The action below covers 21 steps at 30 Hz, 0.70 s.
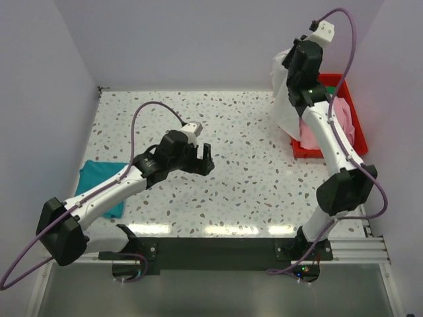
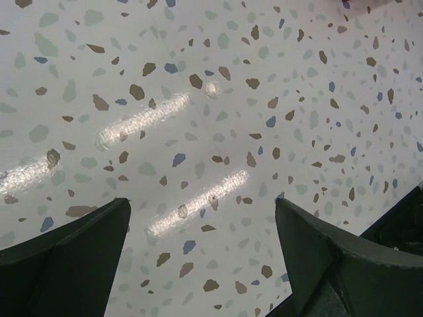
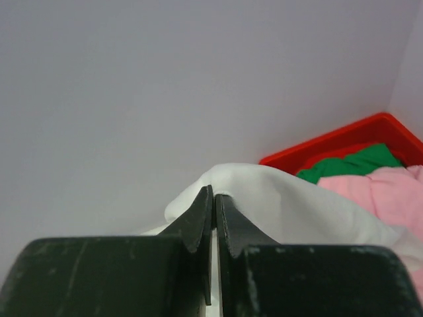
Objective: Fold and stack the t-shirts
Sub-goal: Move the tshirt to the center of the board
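My right gripper (image 1: 291, 63) is raised high above the red bin and is shut on the off-white t-shirt (image 1: 285, 105), which hangs down from it over the bin's left edge. In the right wrist view the fingers (image 3: 198, 214) pinch a fold of that off-white t-shirt (image 3: 291, 205). A pink t-shirt (image 1: 345, 122) and a green t-shirt (image 3: 350, 163) lie in the bin. A folded teal t-shirt (image 1: 99, 178) lies on the table at the left, partly under my left arm. My left gripper (image 1: 201, 158) hovers open over bare table near the middle, holding nothing.
The red bin (image 1: 350, 99) stands at the table's back right corner. White walls close in the back and both sides. The speckled tabletop (image 1: 251, 158) lies between the two arms.
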Tool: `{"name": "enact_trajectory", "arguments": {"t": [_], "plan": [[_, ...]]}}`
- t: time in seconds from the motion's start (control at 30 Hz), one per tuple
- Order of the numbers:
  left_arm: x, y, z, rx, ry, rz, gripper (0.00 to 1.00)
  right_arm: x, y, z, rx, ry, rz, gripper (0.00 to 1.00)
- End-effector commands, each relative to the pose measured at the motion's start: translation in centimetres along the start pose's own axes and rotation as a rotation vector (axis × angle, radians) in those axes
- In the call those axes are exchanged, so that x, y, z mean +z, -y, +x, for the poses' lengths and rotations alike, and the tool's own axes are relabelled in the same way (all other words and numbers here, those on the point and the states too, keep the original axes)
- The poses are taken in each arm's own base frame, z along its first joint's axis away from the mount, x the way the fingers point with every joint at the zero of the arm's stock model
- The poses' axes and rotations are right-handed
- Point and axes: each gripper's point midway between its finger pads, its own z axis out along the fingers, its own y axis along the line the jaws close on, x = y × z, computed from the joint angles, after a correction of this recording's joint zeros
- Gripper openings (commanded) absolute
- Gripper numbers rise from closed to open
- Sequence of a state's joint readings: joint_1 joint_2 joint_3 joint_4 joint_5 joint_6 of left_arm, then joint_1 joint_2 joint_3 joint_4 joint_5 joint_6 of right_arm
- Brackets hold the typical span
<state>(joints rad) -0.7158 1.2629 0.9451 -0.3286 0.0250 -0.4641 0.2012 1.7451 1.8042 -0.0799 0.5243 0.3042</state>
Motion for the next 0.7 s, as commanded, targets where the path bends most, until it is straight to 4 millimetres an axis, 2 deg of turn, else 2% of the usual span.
{"name": "enact_trajectory", "arguments": {"t": [0.0,0.03,0.07,0.1,0.17,0.2,0.27,0.3,0.4,0.5,0.57,0.6,0.63,0.67], "plan": [[-1.8,-0.3,-3.9,-0.031,0.127,-0.028,0.96,-6.9,-4.8,-9.4,0.041,0.145,-0.183,0.00],[-2.0,-0.4,-4.2,-0.040,0.135,-0.035,0.96,-7.9,-5.6,-9.7,0.053,0.140,-0.220,0.00],[-2.1,-0.7,-4.4,-0.050,0.144,-0.043,0.96,-9.4,-6.1,-10.8,0.071,0.151,-0.255,0.00],[-2.4,-1.1,-4.7,-0.073,0.159,-0.060,0.96,-10.9,-7.9,-10.9,0.087,0.141,-0.324,0.00],[-2.7,-1.6,-5.3,-0.097,0.180,-0.066,0.96,-13.2,-9.7,-11.7,0.129,0.128,-0.413,0.00],[-2.8,-2.1,-5.5,-0.113,0.186,-0.071,0.96,-14.9,-11.5,-11.4,0.138,0.109,-0.471,0.00],[-3.2,-2.7,-5.8,-0.145,0.203,-0.078,0.96,-17.1,-13.5,-11.0,0.145,0.080,-0.545,0.00],[-3.5,-3.1,-6.3,-0.164,0.223,-0.080,0.95,-19.0,-15.3,-10.8,0.153,0.067,-0.603,0.00],[-3.7,-3.9,-6.6,-0.198,0.238,-0.094,0.95,-22.0,-17.9,-9.9,0.167,0.027,-0.692,0.00],[-3.6,-4.1,-6.7,-0.214,0.243,-0.100,0.95,-21.6,-18.2,-7.7,0.172,-0.044,-0.672,0.00],[-3.5,-4.2,-6.5,-0.226,0.241,-0.099,0.95,-19.9,-18.1,-3.9,0.115,-0.126,-0.618,0.01],[-3.2,-4.4,-6.2,-0.236,0.235,-0.103,0.95,-18.1,-17.2,-2.4,0.101,-0.165,-0.583,0.03],[-3.1,-4.4,-6.0,-0.240,0.232,-0.104,0.95,-16.6,-16.9,1.2,0.112,-0.270,-0.554,0.06],[-2.9,-4.5,-6.0,-0.246,0.235,-0.105,0.95,-14.1,-15.2,3.7,0.125,-0.353,-0.545,0.16]]}}
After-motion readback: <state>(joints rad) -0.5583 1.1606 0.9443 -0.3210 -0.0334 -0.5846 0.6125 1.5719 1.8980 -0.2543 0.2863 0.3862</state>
